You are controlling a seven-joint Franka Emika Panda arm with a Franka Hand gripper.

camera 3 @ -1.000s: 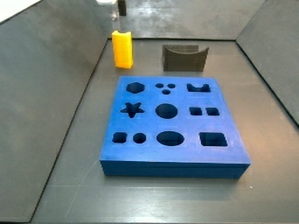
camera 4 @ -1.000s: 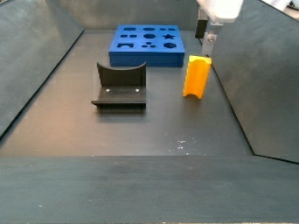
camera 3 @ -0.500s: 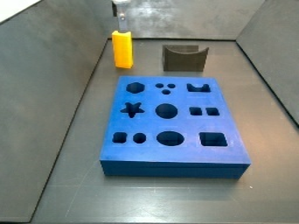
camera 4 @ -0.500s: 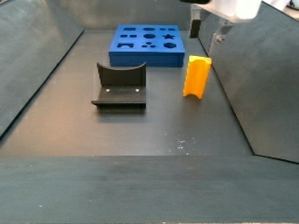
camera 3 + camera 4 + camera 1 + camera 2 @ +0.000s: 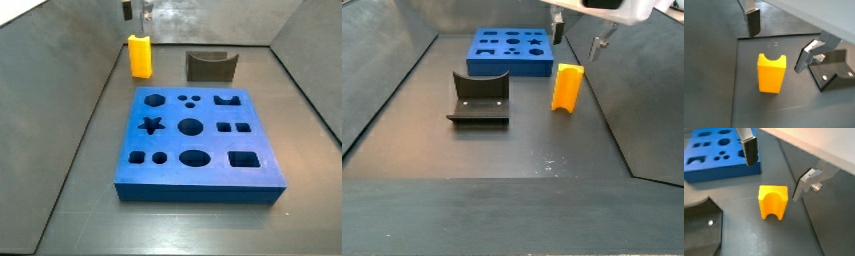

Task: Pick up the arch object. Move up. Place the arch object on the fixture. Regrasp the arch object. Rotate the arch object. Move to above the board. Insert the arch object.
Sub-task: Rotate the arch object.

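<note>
The arch object (image 5: 139, 56) is a yellow-orange block standing upright on the dark floor, untouched, its notch at the top in one wrist view and at the bottom in the other. My gripper (image 5: 579, 40) hangs open above it and holds nothing. Its two silver fingers (image 5: 753, 22) stand wide apart, well above the block on either side. In a side view only the fingertips (image 5: 128, 10) show at the picture's top edge. The dark fixture (image 5: 478, 97) stands beside the block, apart from it. The blue board (image 5: 214, 178) lies flat with its shaped cutouts all unfilled.
Grey walls enclose the floor on three sides; the arch object stands near one side wall (image 5: 80, 70). The fixture (image 5: 210, 66) sits between the board and the back wall. The board's edge (image 5: 711, 173) shows near a finger.
The gripper has stayed above the arch object, its body now mostly out of both side views. The arch object, fixture and board have not moved.
</note>
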